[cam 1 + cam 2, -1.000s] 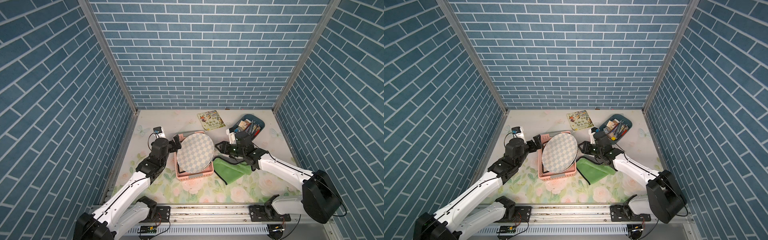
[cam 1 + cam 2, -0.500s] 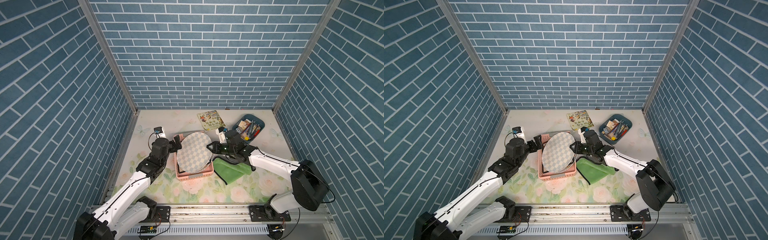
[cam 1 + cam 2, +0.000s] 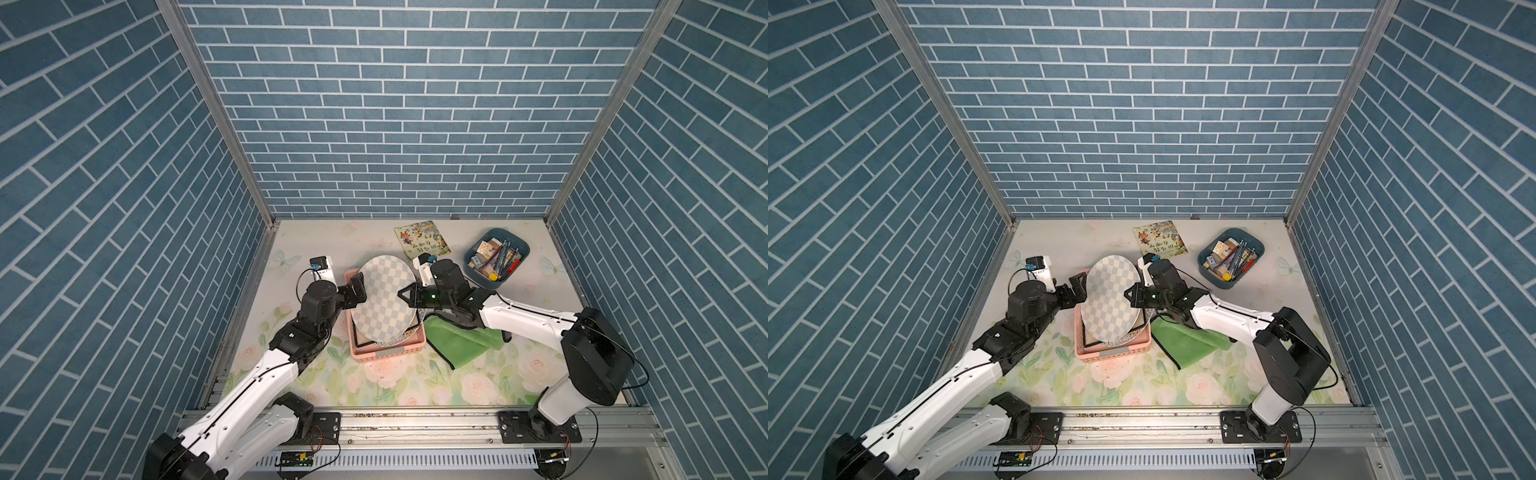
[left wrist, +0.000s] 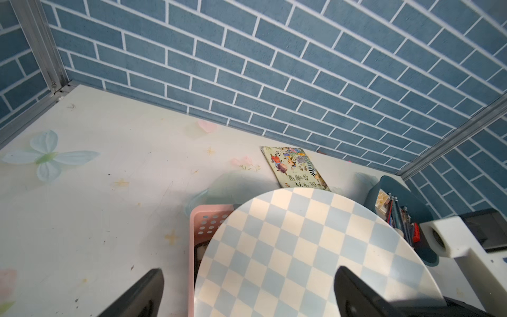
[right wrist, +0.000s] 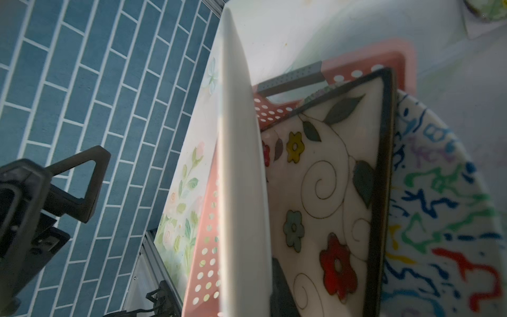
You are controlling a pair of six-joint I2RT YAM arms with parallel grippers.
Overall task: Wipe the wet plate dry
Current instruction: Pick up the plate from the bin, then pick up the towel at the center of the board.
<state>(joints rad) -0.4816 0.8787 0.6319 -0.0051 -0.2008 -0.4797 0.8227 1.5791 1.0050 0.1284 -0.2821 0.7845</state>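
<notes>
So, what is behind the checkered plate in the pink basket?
A square flowered plate, then a round plate with coloured squiggles. The checkered plate hides most of both from above.

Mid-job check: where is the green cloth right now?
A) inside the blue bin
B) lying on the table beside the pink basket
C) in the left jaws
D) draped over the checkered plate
B: the green cloth lies on the table right next to the pink basket, while the right gripper is closed on the checkered plate instead.
</notes>
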